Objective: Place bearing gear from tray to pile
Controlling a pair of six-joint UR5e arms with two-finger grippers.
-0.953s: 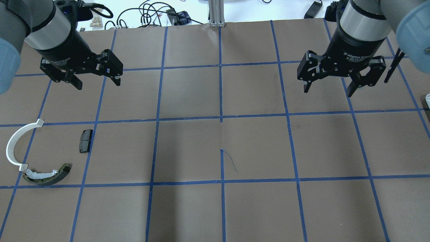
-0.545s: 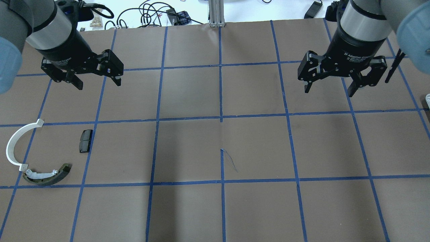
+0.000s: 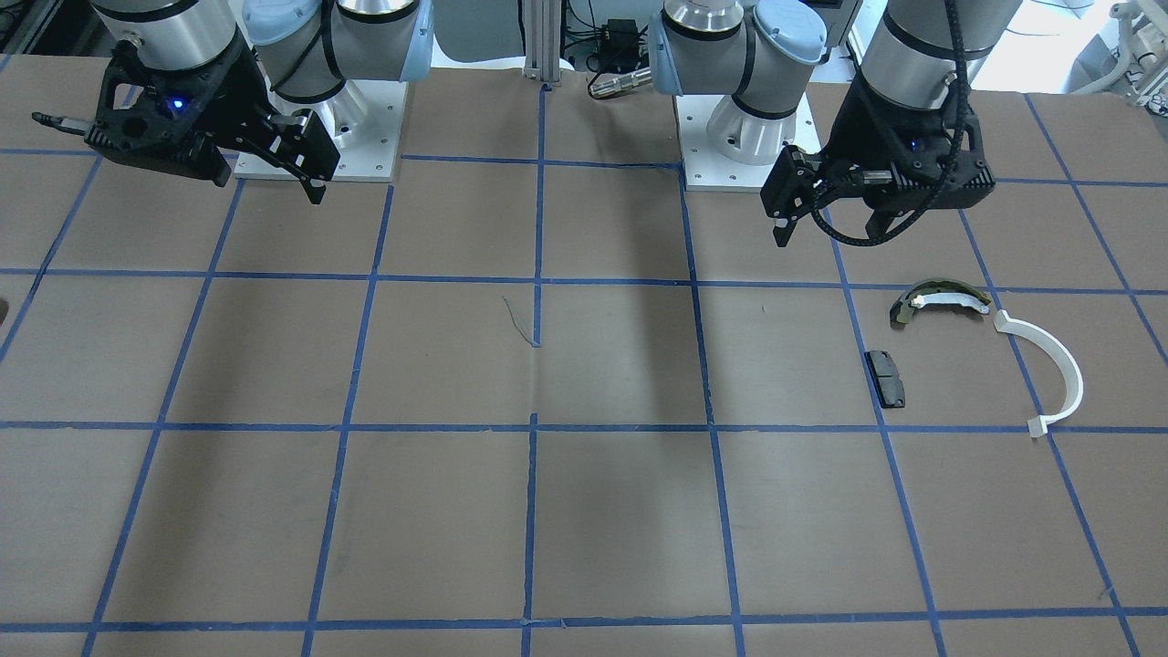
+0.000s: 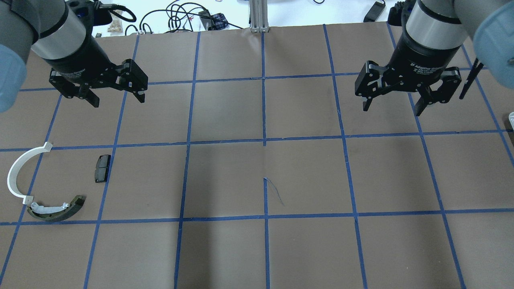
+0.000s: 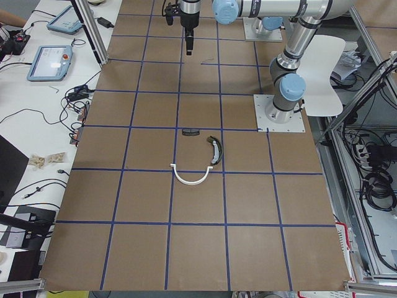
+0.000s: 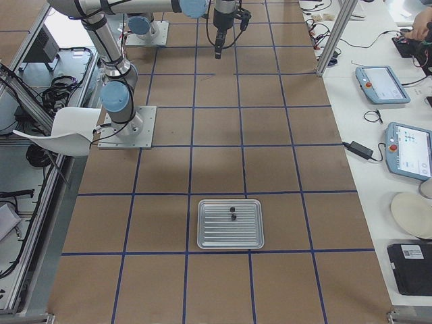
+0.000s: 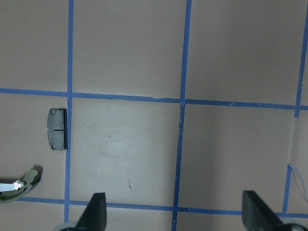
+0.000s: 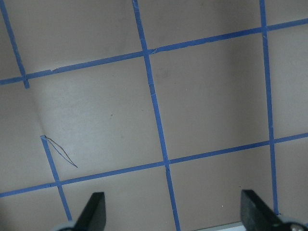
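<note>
The pile lies at the table's left: a white half-ring (image 4: 16, 170), an olive-and-white curved piece (image 4: 56, 208) and a black pad (image 4: 102, 167). The left wrist view shows the pad (image 7: 58, 135) too. A ribbed metal tray (image 6: 209, 236) appears whole only in the exterior right view, holding two small dark parts (image 6: 232, 213). They are too small to tell which is the bearing gear. My left gripper (image 4: 117, 101) hangs open and empty above the table, behind the pile. My right gripper (image 4: 391, 110) hangs open and empty at the right.
Brown paper with a blue tape grid (image 4: 264, 140) covers the table. Cables and a power brick (image 4: 188, 18) lie beyond the far edge. Tablets (image 6: 383, 84) and a person's hand (image 6: 420, 27) are at the side bench. The arm bases (image 3: 739, 137) stand at the robot's side.
</note>
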